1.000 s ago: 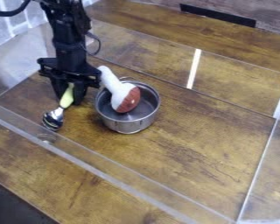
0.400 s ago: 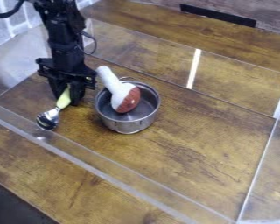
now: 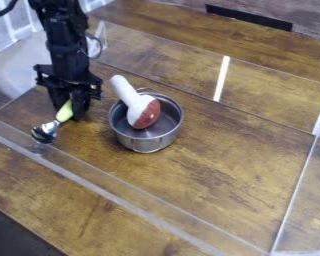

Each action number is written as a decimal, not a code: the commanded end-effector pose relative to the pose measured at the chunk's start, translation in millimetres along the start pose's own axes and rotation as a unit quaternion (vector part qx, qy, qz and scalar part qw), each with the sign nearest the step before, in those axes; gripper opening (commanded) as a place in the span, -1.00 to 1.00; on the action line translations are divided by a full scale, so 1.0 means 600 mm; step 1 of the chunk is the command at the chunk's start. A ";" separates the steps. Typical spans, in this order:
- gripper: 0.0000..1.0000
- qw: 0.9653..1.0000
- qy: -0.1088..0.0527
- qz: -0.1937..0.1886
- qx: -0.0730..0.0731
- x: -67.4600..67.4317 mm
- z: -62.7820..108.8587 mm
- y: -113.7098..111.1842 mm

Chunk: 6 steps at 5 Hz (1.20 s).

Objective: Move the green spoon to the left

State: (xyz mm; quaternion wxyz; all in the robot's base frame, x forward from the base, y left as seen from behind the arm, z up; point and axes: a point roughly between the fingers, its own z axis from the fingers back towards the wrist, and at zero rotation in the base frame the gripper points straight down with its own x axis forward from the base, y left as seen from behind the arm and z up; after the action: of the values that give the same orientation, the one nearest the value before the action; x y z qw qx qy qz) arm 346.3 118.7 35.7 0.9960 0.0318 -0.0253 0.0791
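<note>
The black end effector points straight down, closed on the chunky yellow-green handle of the green spoon, whose shiny metal bowl trails to 7 o'clock, apparently touching the bench. Compared with a second ago, end effector and spoon sit further towards 9 o'clock, opening a wider gap from the round grey metal pot, now at their 3 o'clock. The leftward shift looks well underway; releasing likely remains. A white-stemmed, red-headed toy rests in the pot. The bench is dark wood-grain planks bordered by low clear plastic walls; little else of the room shows.
</note>
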 end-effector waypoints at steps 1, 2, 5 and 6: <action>-1.00 0.999 -0.034 -0.020 0.005 0.025 0.042 0.010; -1.00 0.998 -0.039 -0.042 0.000 0.036 0.057 0.008; -1.00 0.998 -0.063 -0.023 -0.010 0.044 0.144 0.048; -1.00 0.997 -0.070 -0.021 -0.009 0.035 0.166 0.088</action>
State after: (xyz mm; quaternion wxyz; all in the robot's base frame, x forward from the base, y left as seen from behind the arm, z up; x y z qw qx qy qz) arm 352.2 156.5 91.1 0.9980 0.0025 -0.0337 0.0526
